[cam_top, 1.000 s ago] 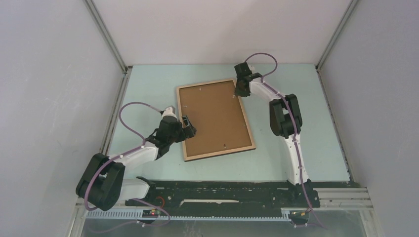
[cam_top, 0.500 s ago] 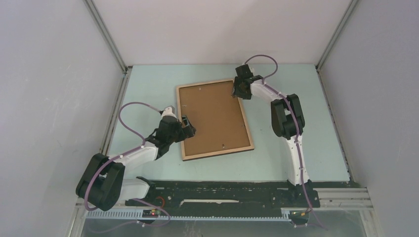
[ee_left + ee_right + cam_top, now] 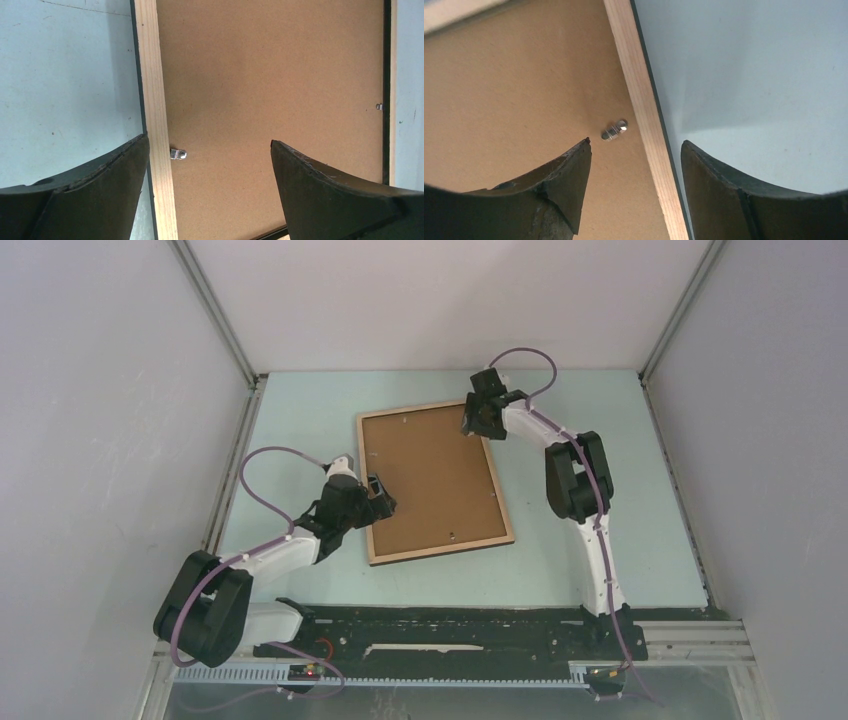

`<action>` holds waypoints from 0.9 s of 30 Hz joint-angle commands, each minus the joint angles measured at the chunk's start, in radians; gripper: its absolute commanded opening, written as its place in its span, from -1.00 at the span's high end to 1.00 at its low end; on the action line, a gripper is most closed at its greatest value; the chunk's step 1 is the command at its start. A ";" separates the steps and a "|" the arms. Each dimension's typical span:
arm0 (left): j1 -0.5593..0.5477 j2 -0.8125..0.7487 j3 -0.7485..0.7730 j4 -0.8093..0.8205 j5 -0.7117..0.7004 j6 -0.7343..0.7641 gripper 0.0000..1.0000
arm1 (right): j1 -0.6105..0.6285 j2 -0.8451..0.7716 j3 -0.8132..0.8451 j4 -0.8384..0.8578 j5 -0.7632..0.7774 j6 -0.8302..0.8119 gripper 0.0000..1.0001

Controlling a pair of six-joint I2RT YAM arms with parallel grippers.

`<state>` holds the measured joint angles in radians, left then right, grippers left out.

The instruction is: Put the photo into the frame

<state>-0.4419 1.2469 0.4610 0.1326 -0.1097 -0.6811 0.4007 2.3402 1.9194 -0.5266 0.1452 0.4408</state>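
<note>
The frame (image 3: 445,549) lies flat on the table, light wood rails up, with a brown backing board (image 3: 430,475) filling it. The photo is hidden. My left gripper (image 3: 380,498) is at the frame's left rail, open. In the left wrist view its fingers (image 3: 115,175) straddle the wooden rail (image 3: 152,90) near a small metal tab (image 3: 177,154). My right gripper (image 3: 474,425) hovers over the far right corner, open. In the right wrist view the right gripper (image 3: 636,141) spans the rail (image 3: 639,90) beside another tab (image 3: 615,130), holding nothing.
Pale blue table surface (image 3: 600,440) surrounds the frame. Grey enclosure walls stand at the left, right and back. A black rail (image 3: 450,625) carrying the arm bases runs along the near edge.
My right gripper's jaws have opened and it has shifted slightly left over the frame's corner. The frame nudged a little to the left. The left arm has stayed put.
</note>
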 commanded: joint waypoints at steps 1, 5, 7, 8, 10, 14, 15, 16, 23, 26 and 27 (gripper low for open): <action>0.002 -0.024 0.013 0.027 0.002 -0.007 -0.88 | 0.007 0.030 0.135 -0.040 0.048 0.016 -0.46; 0.002 -0.025 0.011 0.029 0.004 -0.006 -0.88 | 0.007 0.076 0.193 -0.087 0.055 0.020 -0.35; 0.001 -0.027 0.010 0.030 0.002 -0.006 -0.88 | 0.009 0.073 0.191 -0.092 0.056 0.011 -0.29; 0.002 -0.027 0.008 0.031 0.002 -0.006 -0.88 | 0.010 0.072 0.186 -0.096 0.057 0.009 -0.28; 0.002 -0.030 0.006 0.033 0.003 -0.006 -0.88 | 0.012 0.073 0.183 -0.102 0.058 0.001 -0.27; 0.003 -0.032 0.004 0.035 0.005 -0.006 -0.88 | 0.012 0.085 0.191 -0.122 0.059 -0.007 -0.26; 0.003 -0.034 0.003 0.035 0.006 -0.007 -0.88 | 0.012 0.090 0.195 -0.127 0.056 -0.009 -0.25; 0.003 -0.034 0.004 0.035 0.007 -0.006 -0.88 | 0.012 0.096 0.202 -0.133 0.055 -0.011 -0.24; 0.003 -0.040 0.001 0.038 0.007 -0.008 -0.88 | 0.021 0.154 0.289 -0.202 0.055 -0.026 -0.20; 0.003 -0.042 -0.001 0.036 0.007 -0.009 -0.88 | 0.024 0.162 0.299 -0.206 0.054 -0.028 -0.18; 0.003 -0.043 -0.001 0.037 0.007 -0.009 -0.88 | 0.024 0.163 0.298 -0.209 0.050 -0.027 -0.17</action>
<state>-0.4419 1.2335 0.4610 0.1379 -0.1017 -0.6815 0.4084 2.4771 2.1777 -0.7033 0.1837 0.4301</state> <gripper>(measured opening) 0.942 0.596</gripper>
